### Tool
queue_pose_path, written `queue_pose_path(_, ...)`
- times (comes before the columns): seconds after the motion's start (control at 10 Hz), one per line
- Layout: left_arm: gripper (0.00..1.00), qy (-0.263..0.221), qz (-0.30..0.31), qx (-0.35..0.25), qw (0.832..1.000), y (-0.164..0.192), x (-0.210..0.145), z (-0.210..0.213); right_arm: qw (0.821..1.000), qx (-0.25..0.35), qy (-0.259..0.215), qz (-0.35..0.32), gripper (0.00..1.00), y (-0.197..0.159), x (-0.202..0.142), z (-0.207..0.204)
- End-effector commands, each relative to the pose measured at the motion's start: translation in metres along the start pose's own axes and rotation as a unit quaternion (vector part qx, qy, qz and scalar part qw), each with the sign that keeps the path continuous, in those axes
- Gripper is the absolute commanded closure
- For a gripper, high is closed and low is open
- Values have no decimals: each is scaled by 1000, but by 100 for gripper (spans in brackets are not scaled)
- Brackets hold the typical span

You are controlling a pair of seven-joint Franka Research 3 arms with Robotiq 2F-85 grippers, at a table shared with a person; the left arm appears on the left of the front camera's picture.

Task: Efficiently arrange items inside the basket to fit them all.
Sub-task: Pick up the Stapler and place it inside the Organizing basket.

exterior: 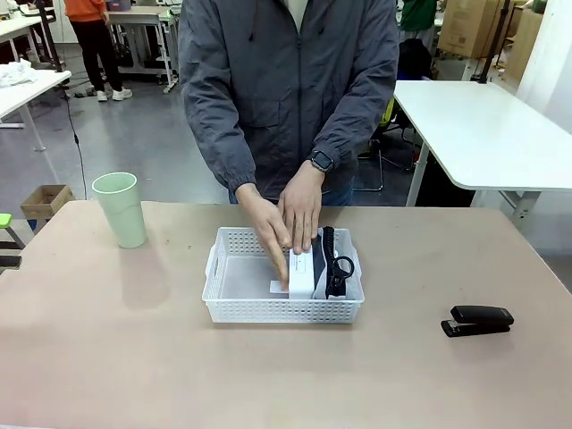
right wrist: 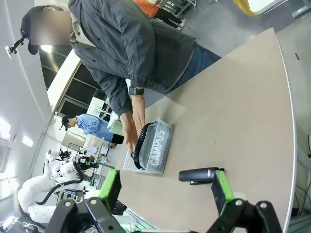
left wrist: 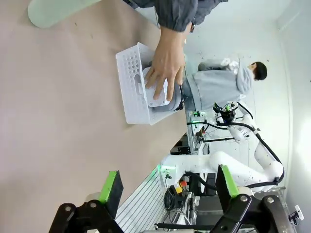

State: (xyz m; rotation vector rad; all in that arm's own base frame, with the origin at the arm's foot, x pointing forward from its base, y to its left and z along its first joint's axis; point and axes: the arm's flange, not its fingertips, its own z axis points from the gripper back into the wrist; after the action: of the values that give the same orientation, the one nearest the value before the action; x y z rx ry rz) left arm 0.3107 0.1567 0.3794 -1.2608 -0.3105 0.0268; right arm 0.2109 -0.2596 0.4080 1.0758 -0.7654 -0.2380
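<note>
**Two in, two still out**

We see the basket (exterior: 268,311) mid-table w/ the white box (exterior: 302,275) just beside the grey pouch (exterior: 333,261) in its right half; the person's hands (exterior: 300,210) rest on the box; the left half looks free. The stapler (exterior: 478,320) lies well off to the right and the green cup (exterior: 121,210) stands well off to the left; neither is in yet. We judge it approx. half done. The left gripper (left wrist: 168,175) and right gripper (right wrist: 166,178) are spread wide, holding nothing.

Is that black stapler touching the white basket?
Apart. In the front view the stapler lies to the right of the basket, with bare table showing between them.
</note>
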Motion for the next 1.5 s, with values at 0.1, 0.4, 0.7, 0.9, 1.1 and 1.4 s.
queue_pose_path(0.1,0,-2,-8,-2,1000,-2,-4,-4,1000,7,-9,14,0,1,2,-1)
queue_pose_path(0.4,0,-2,-8,-2,1000,-2,-4,-4,1000,7,-9,14,0,1,2,-1)
queue_pose_path(0.7,0,-2,-8,-2,1000,-2,-4,-4,1000,7,-9,14,0,1,2,-1)
queue_pose_path(0.9,0,-2,-8,-2,1000,-2,-4,-4,1000,0,0,0,0,0,0,0)
queue_pose_path(1.1,0,-2,-8,-2,1000,-2,-4,-4,997,-37,58,42,0,16,-3,-20)
queue_pose_path(1.4,0,-2,-8,-2,1000,-2,-4,-4,973,-153,160,68,0,48,-19,-82)
